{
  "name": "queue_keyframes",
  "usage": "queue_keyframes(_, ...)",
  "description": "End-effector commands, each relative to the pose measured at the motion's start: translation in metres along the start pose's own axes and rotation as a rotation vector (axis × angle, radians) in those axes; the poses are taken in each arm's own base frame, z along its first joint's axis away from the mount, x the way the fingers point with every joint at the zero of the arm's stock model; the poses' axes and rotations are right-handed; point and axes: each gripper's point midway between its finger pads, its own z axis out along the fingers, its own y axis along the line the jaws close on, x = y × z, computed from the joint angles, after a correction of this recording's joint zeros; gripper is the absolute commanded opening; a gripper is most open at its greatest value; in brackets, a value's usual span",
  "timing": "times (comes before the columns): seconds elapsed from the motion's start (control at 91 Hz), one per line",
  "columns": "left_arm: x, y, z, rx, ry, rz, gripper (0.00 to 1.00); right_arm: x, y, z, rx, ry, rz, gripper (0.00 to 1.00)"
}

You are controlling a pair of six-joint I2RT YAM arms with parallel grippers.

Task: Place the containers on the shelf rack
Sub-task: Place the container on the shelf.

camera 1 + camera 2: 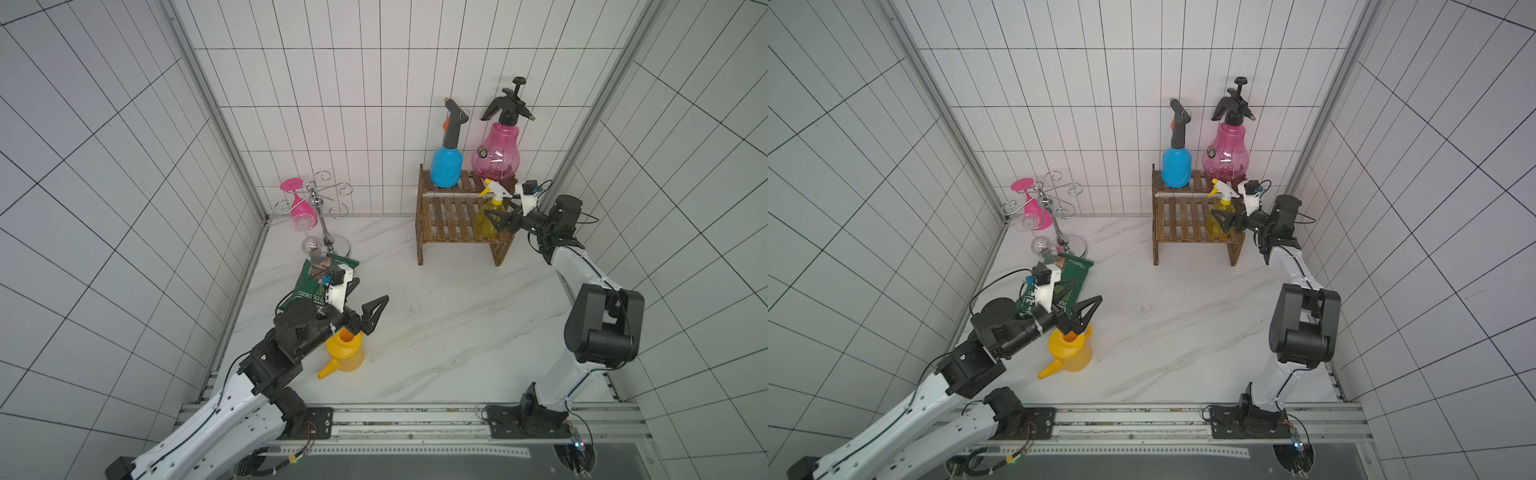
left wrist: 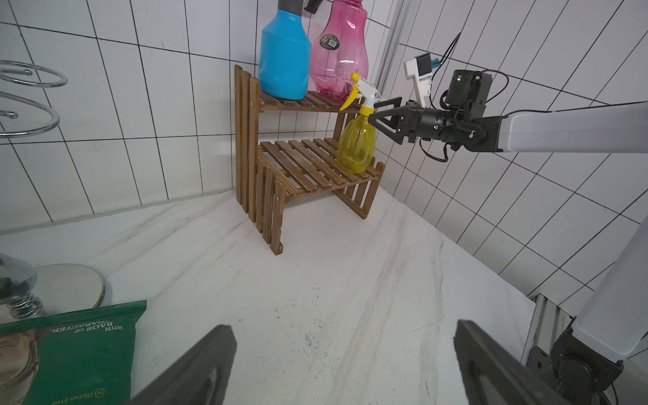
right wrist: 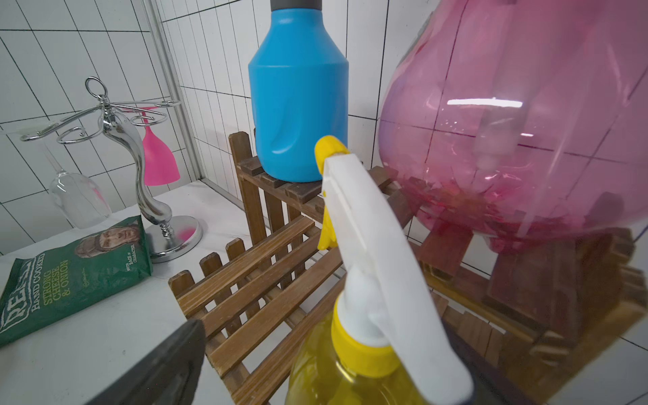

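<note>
1. right end effector (image 1: 495, 222): jaws wide, straddling the neck of the yellow trigger bottle (image 2: 356, 147), with both fingers clear of it. the bottle stands upright on the lower tier of the shelf rack (image 1: 453, 224), near that tier's outer end.
2. hazard: a retreat that is not straight back may hook a finger on the white trigger head and tip the bottle off the tier end.
3. blue sprayer (image 1: 446, 166) and pink sprayer (image 1: 495, 160) stand on the upper tier. the pink one is close to the trigger head, so a lift during retreat may nudge it.
4. left end effector (image 1: 365, 301): jaws wide, empty. the watering can (image 1: 345, 353) stands on the counter (image 1: 436, 332) beneath the wrist, not between the fingers.
5. hazard: a careless descent may knock the can over.
6. hazard: free room appears only on the lower tier, so a wide placement may strike the bottle.
</note>
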Motion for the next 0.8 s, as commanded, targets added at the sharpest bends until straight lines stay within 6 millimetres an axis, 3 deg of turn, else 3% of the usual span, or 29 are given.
queue_keyframes(0.0, -0.009, 0.001, -0.008, -0.013, -0.014, -0.001, 0.99, -0.029, 0.004, -0.025, 0.064, -0.075, -0.026, 0.99)
queue_keyframes(0.253, -0.001, 0.005, -0.028, -0.048, 0.036, 0.049, 0.99, -0.033, 0.051, -0.080, 0.204, -0.139, 0.043, 0.99)
queue_keyframes(0.385, 0.008, 0.013, -0.040, -0.091, 0.067, 0.052, 0.99, -0.039, 0.094, -0.109, 0.218, -0.243, 0.192, 0.99)
queue_keyframes(0.44, 0.013, 0.017, -0.043, -0.119, 0.096, 0.043, 0.99, -0.034, 0.121, -0.105, 0.163, -0.238, 0.237, 0.99)
queue_keyframes(0.605, 0.016, 0.024, -0.047, -0.173, 0.172, 0.029, 0.99, -0.014, 0.236, -0.076, -0.134, -0.145, 0.293, 0.99)
queue_keyframes(0.791, 0.017, 0.030, -0.052, -0.250, 0.299, -0.044, 0.99, 0.024, 0.336, -0.062, -0.400, 0.078, 0.161, 0.99)
